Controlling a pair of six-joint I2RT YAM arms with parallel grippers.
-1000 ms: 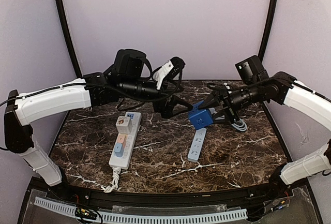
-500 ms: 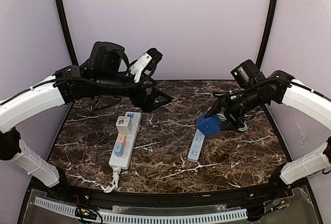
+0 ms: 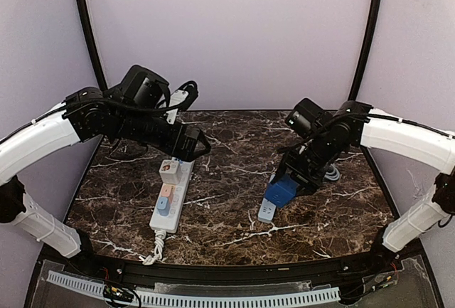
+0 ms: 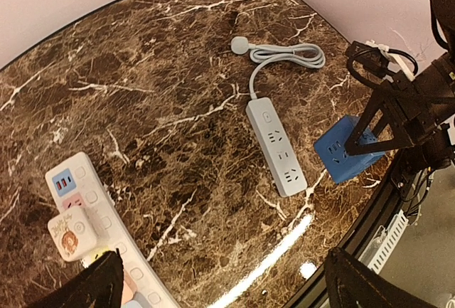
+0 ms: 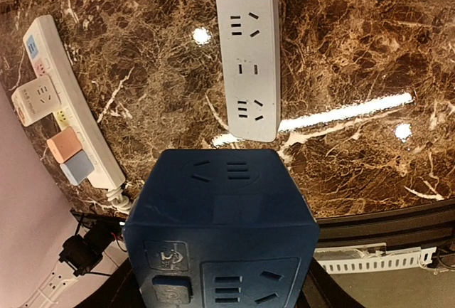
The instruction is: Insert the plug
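My right gripper (image 3: 288, 183) is shut on a blue cube plug adapter (image 3: 279, 191) and holds it just above the near end of the small grey power strip (image 3: 264, 213). In the right wrist view the blue cube (image 5: 220, 230) fills the lower frame and the grey strip (image 5: 247, 73) lies beyond it, sockets up. My left gripper (image 3: 195, 145) is open and empty above the far end of the long white power strip (image 3: 170, 198). The left wrist view shows its dark fingertips (image 4: 89, 288) wide apart, the grey strip (image 4: 277, 144) and the blue cube (image 4: 341, 157).
The white strip (image 4: 99, 230) carries a white cube adapter (image 3: 169, 171) and pink and blue plugs (image 3: 164, 198). The grey strip's cable (image 3: 330, 173) is coiled at the right rear. A dark marble table (image 3: 227, 158) is ringed by a black frame (image 3: 213, 272).
My left arm has pulled back left and dropped over the white strip. My right gripper has carried the blue cube down and nearer, over the near end of the grey strip.
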